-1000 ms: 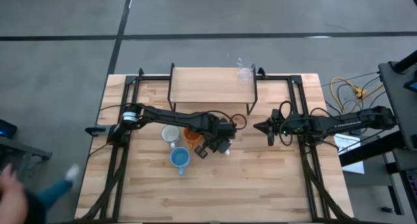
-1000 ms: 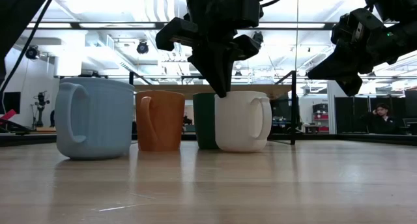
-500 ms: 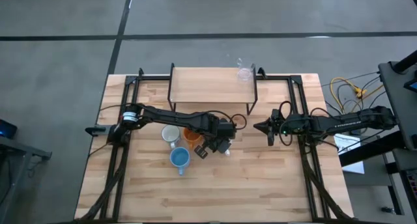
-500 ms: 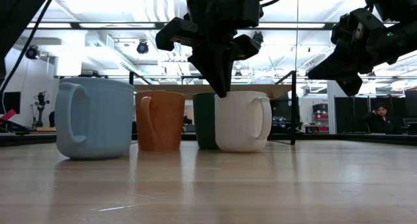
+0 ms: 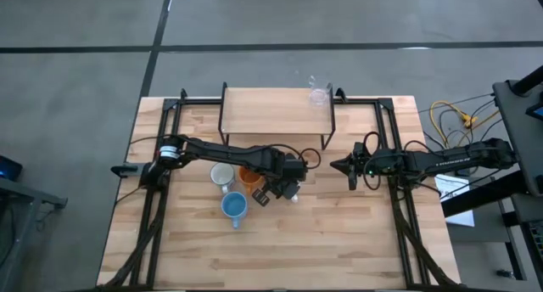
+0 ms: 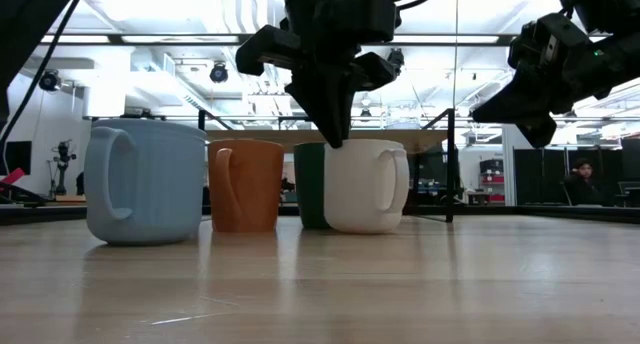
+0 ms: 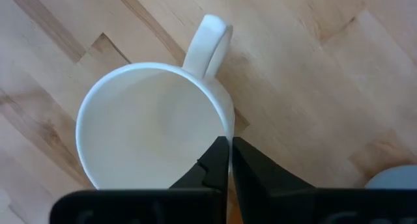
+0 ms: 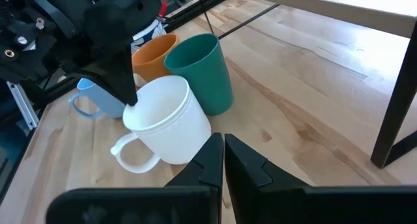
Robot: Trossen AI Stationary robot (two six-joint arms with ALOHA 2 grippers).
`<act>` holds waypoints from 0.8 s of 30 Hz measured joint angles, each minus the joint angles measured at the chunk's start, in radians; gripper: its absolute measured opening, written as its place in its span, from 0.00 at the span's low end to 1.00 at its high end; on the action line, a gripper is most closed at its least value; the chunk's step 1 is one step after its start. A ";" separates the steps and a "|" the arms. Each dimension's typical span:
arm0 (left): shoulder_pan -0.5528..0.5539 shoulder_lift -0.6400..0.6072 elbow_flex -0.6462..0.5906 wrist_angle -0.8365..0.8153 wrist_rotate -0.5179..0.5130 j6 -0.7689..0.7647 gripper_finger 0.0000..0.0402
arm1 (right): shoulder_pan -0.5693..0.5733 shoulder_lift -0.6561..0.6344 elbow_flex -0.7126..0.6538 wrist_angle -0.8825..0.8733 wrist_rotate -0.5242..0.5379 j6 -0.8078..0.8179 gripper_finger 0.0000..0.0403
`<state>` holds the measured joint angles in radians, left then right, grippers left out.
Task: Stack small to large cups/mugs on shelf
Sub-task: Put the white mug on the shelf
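Five mugs near the table (image 5: 356,241) centre: blue mug (image 6: 143,181), orange mug (image 6: 243,184), green cup (image 8: 204,71), white mug (image 7: 153,129), another whitish mug left of the orange one; one glass (image 5: 319,94) sitting at the shelf (image 5: 271,110) right-rear corner. Left gripper (image 6: 333,136) is pinching the white mug's rim, nudging it slightly toward the orange mug vs. earlier. Right gripper (image 5: 337,165) is hovering clenched, empty, toward the table's right edge.

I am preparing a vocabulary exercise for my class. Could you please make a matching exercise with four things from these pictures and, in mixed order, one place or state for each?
Things:
1. white mug
2. clear glass
3. right gripper
4. light blue mug

Places or states:
a. stands on the shelf
b. shut, in the air, holding nothing
c. its rim is pinched by the left gripper
d. beside the orange mug, untouched

Pairs: 1-c, 2-a, 3-b, 4-d
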<state>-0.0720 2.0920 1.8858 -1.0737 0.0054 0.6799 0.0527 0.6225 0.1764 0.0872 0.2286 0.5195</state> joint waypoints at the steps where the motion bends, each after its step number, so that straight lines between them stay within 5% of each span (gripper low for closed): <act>1: 0.000 -0.003 0.000 0.000 -0.001 -0.006 0.00 | 0.000 0.000 0.000 -0.002 0.000 0.000 0.02; 24: 0.001 -0.079 0.073 -0.071 -0.140 -0.024 0.00 | 0.000 0.003 0.000 -0.005 0.000 -0.003 0.02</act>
<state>-0.0711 2.0132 1.9590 -1.1444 -0.1345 0.6561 0.0528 0.6254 0.1764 0.0821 0.2287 0.5170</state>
